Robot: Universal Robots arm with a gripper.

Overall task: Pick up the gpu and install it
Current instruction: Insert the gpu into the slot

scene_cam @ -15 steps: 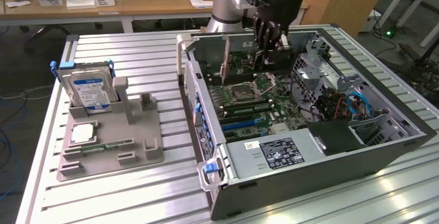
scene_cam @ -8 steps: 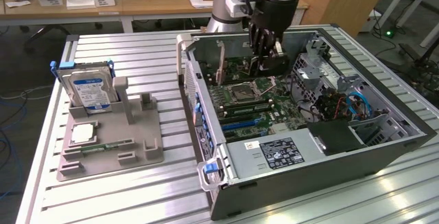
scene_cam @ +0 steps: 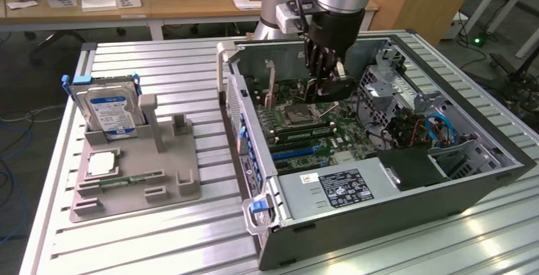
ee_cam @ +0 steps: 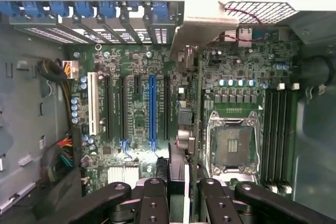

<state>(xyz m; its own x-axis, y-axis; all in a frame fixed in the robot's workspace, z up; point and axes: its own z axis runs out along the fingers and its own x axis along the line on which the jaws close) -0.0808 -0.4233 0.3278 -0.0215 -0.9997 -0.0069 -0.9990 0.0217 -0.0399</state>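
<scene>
Closest to you, the claw (ee_cam: 179, 187) has matte black, jointed fingers (ee_cam: 152, 200) clenched on the gpu (ee_cam: 177, 160), a thin dark card seen edge-on. It runs straight out from between the fingertips to its dull silvery bracket (ee_cam: 197, 30). Beyond it lies the green motherboard (ee_cam: 136, 124) with long blue and black slots, inside the grey sheet-metal case (scene_cam: 471, 180)

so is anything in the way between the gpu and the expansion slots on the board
nothing visible does. the tool holds the gpu edge-on over the board, and the blue slot and the black slots beside it lie bare, no card or cable across them. the gpu hangs between those slots and the cpu socket.
</scene>
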